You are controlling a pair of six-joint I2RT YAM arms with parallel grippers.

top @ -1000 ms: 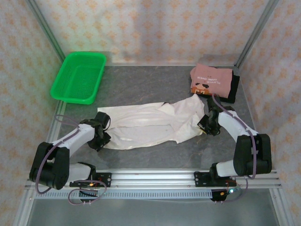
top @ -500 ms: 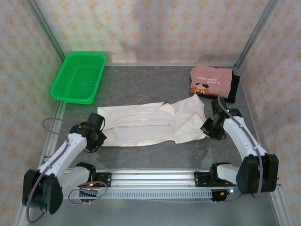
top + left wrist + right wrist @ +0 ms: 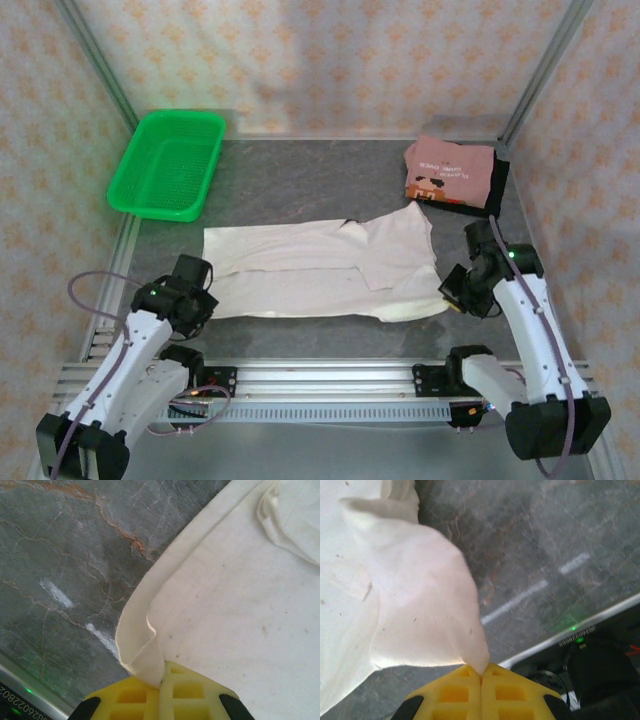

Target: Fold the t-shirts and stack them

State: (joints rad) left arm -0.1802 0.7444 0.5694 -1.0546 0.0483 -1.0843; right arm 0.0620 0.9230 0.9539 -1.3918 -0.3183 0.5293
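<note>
cloth is pinched in both my tools: my left tool (image 3: 161, 682) is clamped tight on the near left corner of the cream-white t-shirt (image 3: 310, 270), and my right tool (image 3: 481, 672) is clamped tight on its near right corner. the shirt lies with only its far part on the desk (image 3: 300, 180), its long axis running from one tool to the other. beyond my right tool, the folded dusty-pink t-shirt (image 3: 450, 170) sits on the black one (image 3: 498, 185).
</note>
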